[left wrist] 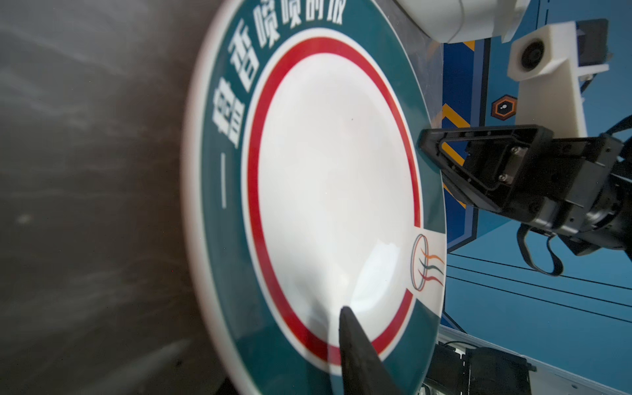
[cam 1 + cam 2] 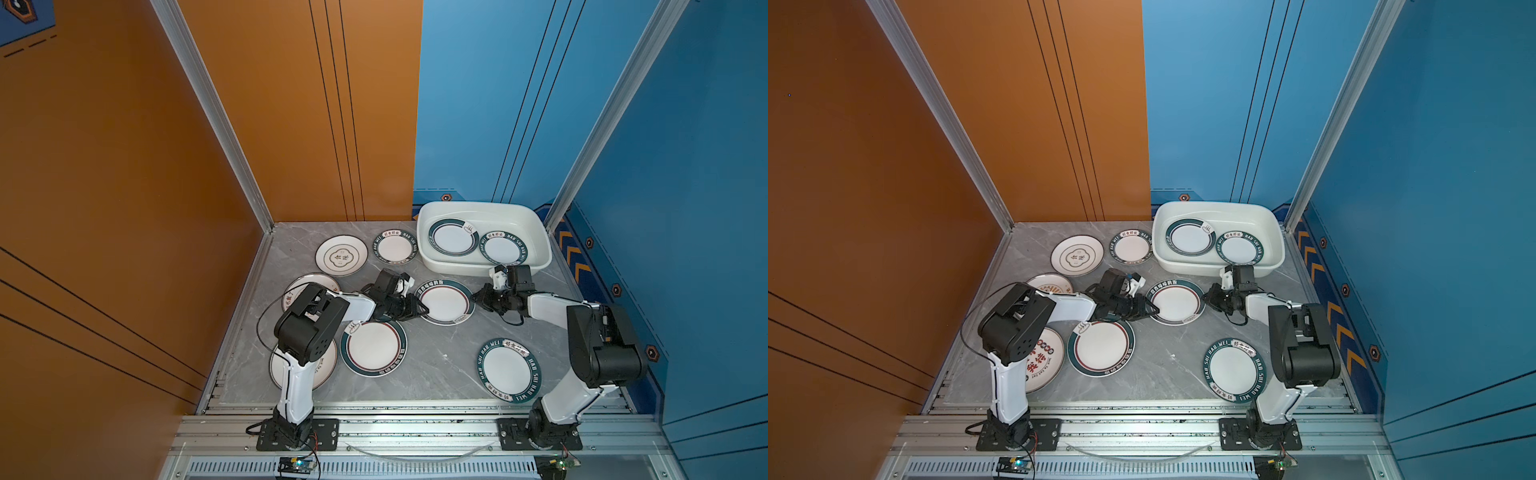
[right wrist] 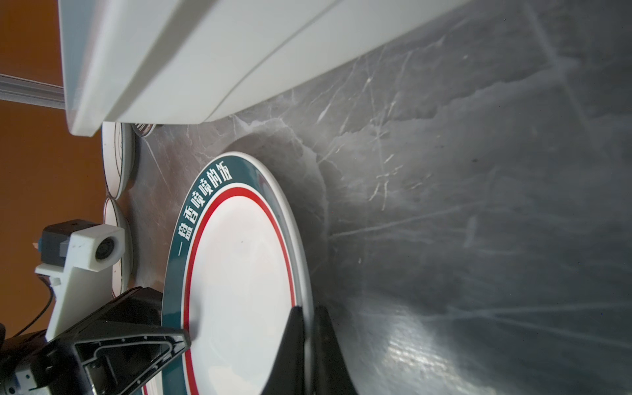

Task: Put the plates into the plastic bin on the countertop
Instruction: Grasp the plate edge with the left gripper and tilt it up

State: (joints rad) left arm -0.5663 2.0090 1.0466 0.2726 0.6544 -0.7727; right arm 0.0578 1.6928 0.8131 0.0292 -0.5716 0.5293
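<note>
Closest to the arm bases, a cream plate (image 2: 1048,365), a red-lined plate (image 2: 374,347) and a green-lettered plate (image 2: 509,370) lie on the countertop (image 2: 440,365). Beyond them is the middle plate (image 2: 444,301). The right gripper (image 2: 476,297) is pinched tight on its right rim, and the left gripper (image 2: 424,309) is at its left rim with one finger over the plate, though I cannot tell whether it grips. Farthest back are a sunburst plate (image 2: 1050,284), a quatrefoil plate (image 2: 341,255), a small green-rimmed plate (image 2: 395,246), and the bin (image 2: 536,237) in the far right corner, holding two plates (image 2: 453,237) side by side.
</note>
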